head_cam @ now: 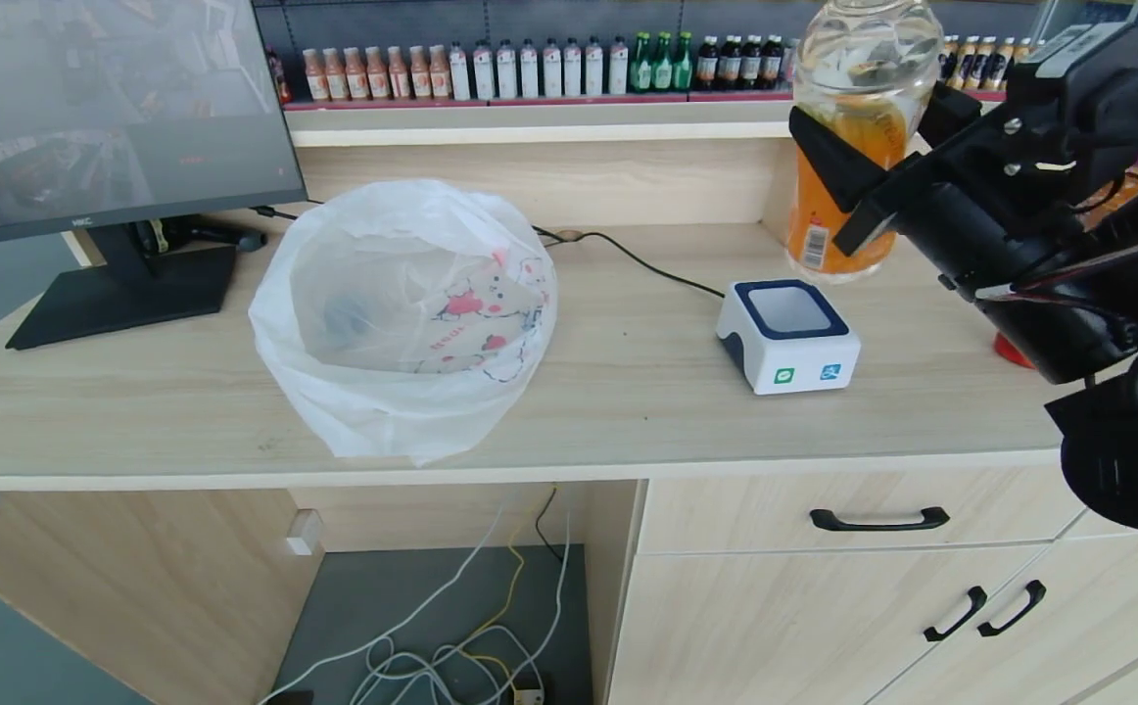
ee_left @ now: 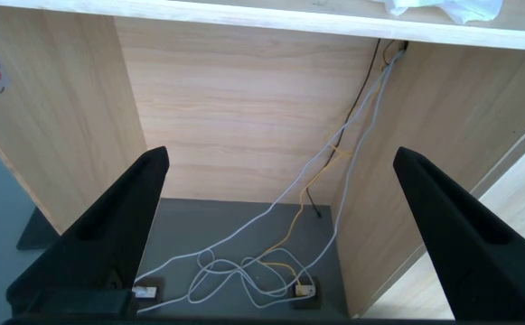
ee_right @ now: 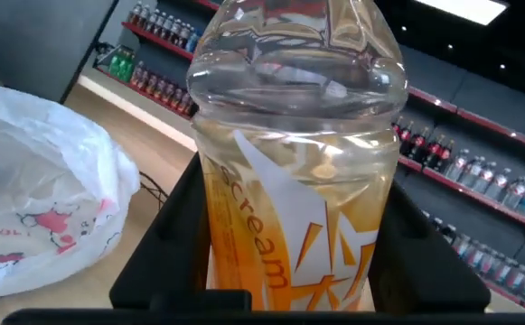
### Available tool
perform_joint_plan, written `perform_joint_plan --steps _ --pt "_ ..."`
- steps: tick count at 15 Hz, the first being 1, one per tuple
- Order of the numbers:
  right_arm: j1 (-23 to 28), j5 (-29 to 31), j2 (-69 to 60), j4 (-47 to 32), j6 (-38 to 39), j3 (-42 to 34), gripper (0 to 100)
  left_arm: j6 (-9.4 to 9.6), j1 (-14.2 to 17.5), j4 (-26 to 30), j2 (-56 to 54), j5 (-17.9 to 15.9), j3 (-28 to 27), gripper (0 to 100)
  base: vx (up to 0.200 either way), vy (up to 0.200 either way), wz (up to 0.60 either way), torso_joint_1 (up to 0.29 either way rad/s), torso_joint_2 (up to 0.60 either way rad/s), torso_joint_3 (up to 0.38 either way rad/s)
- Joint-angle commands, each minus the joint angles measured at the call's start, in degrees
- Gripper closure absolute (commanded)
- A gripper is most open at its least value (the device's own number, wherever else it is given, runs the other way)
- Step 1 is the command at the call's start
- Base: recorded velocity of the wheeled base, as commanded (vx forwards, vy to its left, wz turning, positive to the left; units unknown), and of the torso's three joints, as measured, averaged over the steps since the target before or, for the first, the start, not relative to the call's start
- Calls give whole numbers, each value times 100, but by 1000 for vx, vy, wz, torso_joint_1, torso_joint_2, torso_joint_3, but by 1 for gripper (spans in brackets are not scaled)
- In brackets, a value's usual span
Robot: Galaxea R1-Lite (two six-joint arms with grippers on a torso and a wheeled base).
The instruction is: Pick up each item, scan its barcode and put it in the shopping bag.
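**Bottle held over the back of the scanner; left arm idle below the counter**

Nearest and lowest, the left gripper [ee_left: 280, 158] hangs in front of the knee-hole under the counter [head_cam: 628, 401]. Its fingers are spread wide with nothing between them, and loose cables [ee_left: 262, 271] lie on the floor beyond.

On the counter top, the white shopping bag [head_cam: 403, 313] stands open towards the front, with a cartoon print on its plastic. The scanner [head_cam: 787, 335], a white box with a dark blue rim, sits well to the robot's right of the bag, its window facing up.

Just behind and above the scanner, the right gripper [head_cam: 858, 147] is clamped around the middle of an orange drink bottle [head_cam: 868, 83]. The bottle is clear of the counter and roughly upright. Its barcode label [head_cam: 814, 245] is low on the side facing the bag, close to the scanner's far edge.

A monitor [head_cam: 109, 108] stands at the back on the left, and rows of bottles [head_cam: 530, 69] line the far shelf.
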State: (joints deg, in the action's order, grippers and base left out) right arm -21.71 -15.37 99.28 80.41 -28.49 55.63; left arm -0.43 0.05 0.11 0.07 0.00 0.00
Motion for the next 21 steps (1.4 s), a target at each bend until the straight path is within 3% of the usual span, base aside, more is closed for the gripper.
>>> perform_joint_plan --steps 1,4,8,12,16,21 --pt "53 -616 320 1 -403 361 100 -1 4 -2 1 0 0 0 0 0 0 0 0 0" --pt "123 -1196 575 -8 -842 440 100 -1 4 -2 1 0 0 0 0 0 0 0 0 0" --pt "659 -2040 777 1 -1256 607 100 -1 4 -2 1 0 0 0 0 0 0 0 0 0" --pt "703 -2181 1006 27 -1387 845 100 -1 4 -2 1 0 0 0 0 0 0 0 0 0" --pt "659 -2453 1023 27 -1924 396 100 -1 4 -2 1 0 0 0 0 0 0 0 0 0" --pt "800 -2664 1173 361 -1932 370 100 -1 4 -2 1 0 0 0 0 0 0 0 0 0"
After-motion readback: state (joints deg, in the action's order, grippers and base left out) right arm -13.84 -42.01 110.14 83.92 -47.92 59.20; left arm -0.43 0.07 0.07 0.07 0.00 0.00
